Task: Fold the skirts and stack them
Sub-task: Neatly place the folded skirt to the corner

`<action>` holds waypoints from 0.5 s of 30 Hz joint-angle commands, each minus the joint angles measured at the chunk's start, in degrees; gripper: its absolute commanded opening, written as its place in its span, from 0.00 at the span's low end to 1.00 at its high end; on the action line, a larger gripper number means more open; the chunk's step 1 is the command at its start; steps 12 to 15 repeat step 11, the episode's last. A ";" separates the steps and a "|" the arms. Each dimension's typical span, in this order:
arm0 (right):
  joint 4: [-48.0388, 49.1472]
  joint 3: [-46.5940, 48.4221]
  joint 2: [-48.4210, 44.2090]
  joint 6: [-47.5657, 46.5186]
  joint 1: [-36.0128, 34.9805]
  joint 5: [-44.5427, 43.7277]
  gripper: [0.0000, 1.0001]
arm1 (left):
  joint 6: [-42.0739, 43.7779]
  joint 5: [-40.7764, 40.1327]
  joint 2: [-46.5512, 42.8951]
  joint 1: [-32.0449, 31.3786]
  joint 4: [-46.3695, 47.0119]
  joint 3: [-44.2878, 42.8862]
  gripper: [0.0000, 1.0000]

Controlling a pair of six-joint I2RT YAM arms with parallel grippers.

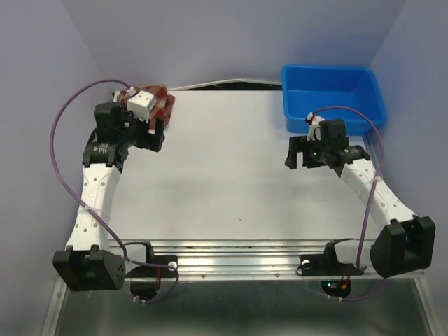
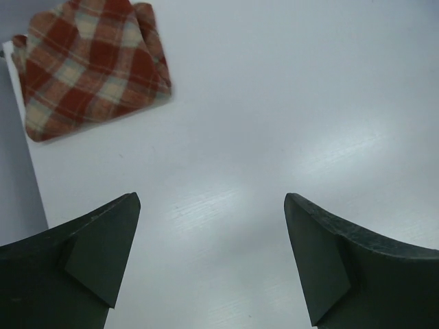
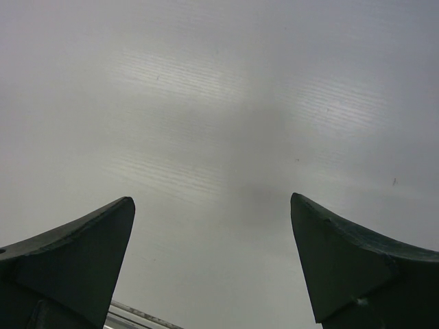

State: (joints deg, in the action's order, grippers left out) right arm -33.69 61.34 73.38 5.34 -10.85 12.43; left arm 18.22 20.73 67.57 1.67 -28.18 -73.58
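**Item 1. Skirt** (image 2: 92, 65): red, dark-red and cream plaid, folded into a compact bundle. It is placed at the far left corner of the table (image 1: 231, 168), close to the edge. How many garments are layered in it cannot be told.

**Item 2. Left gripper** (image 2: 212, 205): jaws are spread wide and nothing is held. It is positioned over bare table, just short of the skirt and not touching it.

**Item 3. Right gripper** (image 3: 212, 209): jaws are likewise spread and nothing is carried. It is held above bare table near the bin (image 1: 329, 91).

**Item 4. Bin:** blue, at the far right corner. No cloth is seen inside it.

**Status (judged):** folding appears done, or nearly so.

**Hazards noted:**
- The bundle could be pushed off the near-by edge if it is nudged by a low approach.
- The fold could be opened if only the top layer is pinched and lifted.
- The stack could be skewed if a further garment is dropped off-centre.
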 commanded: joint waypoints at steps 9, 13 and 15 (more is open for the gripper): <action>2.40 -9.92 -9.75 -2.97 0.66 -2.49 1.00 | 2.61 -3.06 -4.91 -6.94 4.19 13.38 0.98; 2.32 -10.62 -10.01 -3.23 0.66 -2.67 1.00 | 2.17 -2.98 -4.64 -7.12 4.37 13.11 0.99; 2.32 -10.62 -10.01 -3.23 0.66 -2.67 1.00 | 2.17 -2.98 -4.64 -7.12 4.37 13.11 0.99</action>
